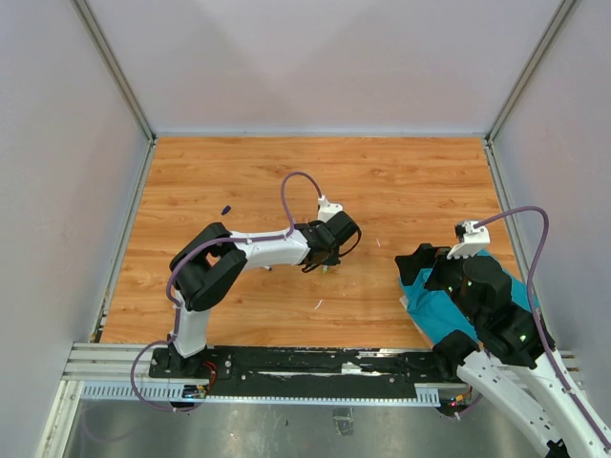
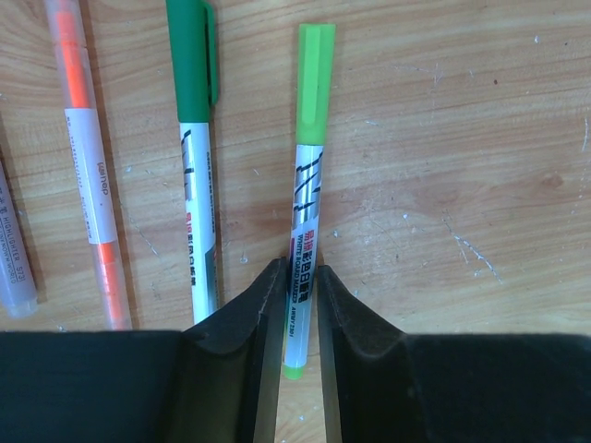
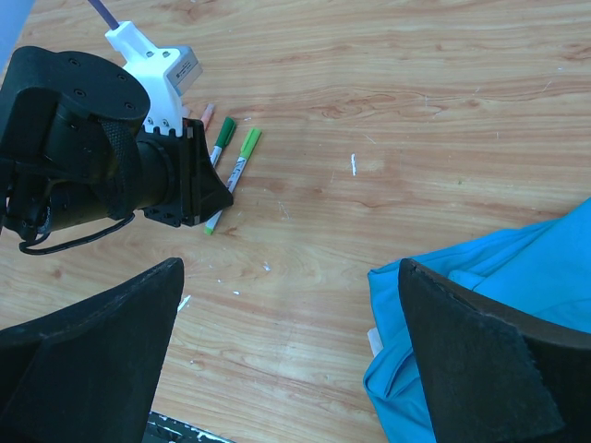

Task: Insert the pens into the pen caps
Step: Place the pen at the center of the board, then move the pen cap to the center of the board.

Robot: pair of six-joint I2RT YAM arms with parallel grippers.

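A light-green pen (image 2: 307, 185) with its cap (image 2: 315, 83) on lies flat on the wood floor. My left gripper (image 2: 297, 268) straddles its lower barrel, jaws slightly open, with thin gaps beside the pen. To its left lie a dark-green capped pen (image 2: 196, 185), an orange pen (image 2: 90, 166) and a grey pen (image 2: 14, 249) at the frame edge. The right wrist view shows the same light-green pen (image 3: 242, 152) and dark-green pen (image 3: 223, 137) by the left gripper (image 3: 199, 189). My right gripper (image 3: 291, 277) hangs wide open and empty above the floor. A small dark cap (image 1: 226, 208) lies far left.
A teal cloth (image 1: 434, 310) is bunched under the right arm at the right side, seen also in the right wrist view as the cloth (image 3: 499, 305). Small white scraps (image 1: 318, 304) dot the wood. Grey walls enclose the floor on three sides.
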